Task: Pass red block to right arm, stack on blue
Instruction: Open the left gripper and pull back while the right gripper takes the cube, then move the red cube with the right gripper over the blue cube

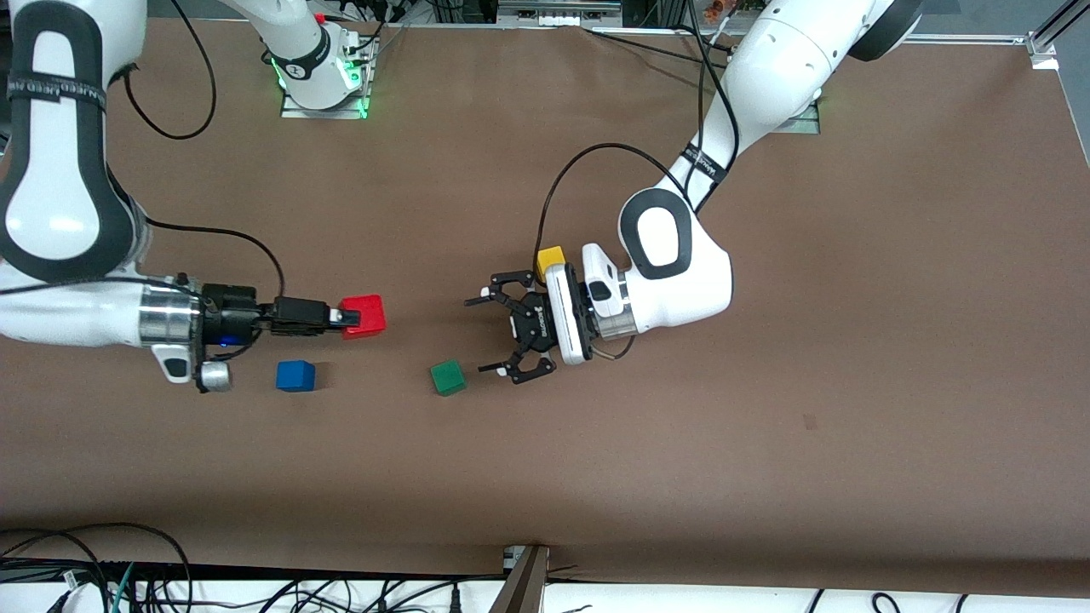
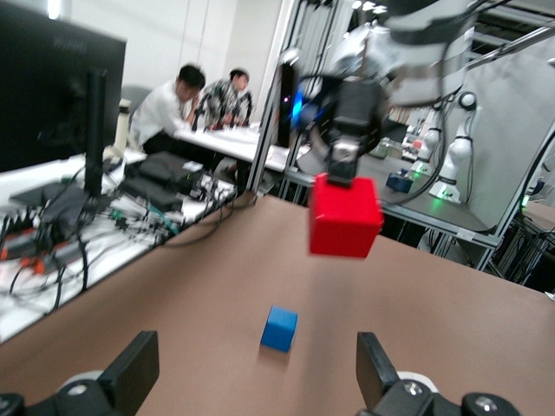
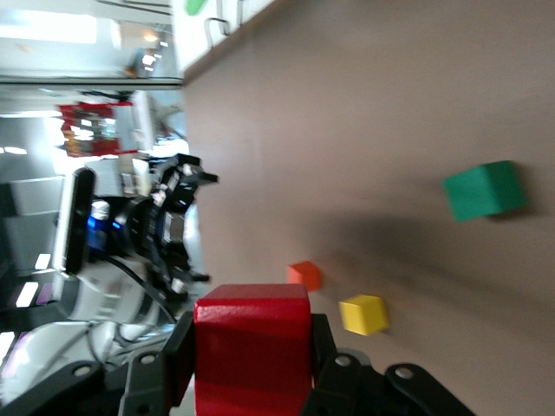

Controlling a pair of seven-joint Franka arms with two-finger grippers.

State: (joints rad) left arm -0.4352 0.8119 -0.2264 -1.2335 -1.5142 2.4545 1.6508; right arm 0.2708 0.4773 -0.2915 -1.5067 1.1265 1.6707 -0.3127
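Observation:
My right gripper (image 1: 351, 317) is shut on the red block (image 1: 364, 317), holding it in the air over bare table close to the blue block (image 1: 295, 375), not directly above it. In the right wrist view the red block (image 3: 252, 347) fills the gap between the black fingers (image 3: 178, 355). The blue block (image 2: 280, 328) lies alone on the table toward the right arm's end. My left gripper (image 1: 479, 335) hangs open and empty over the middle of the table, apart from the red block (image 2: 344, 217). Its two fingers (image 2: 130, 373) stand wide apart.
A green cube (image 1: 448, 377) lies just under the left gripper's fingertip, nearer the front camera. A yellow cube (image 1: 552, 260) sits beside the left wrist. An orange cube (image 3: 304, 276) shows only in the right wrist view, next to the yellow cube (image 3: 363, 314). Cables run along the table's front edge.

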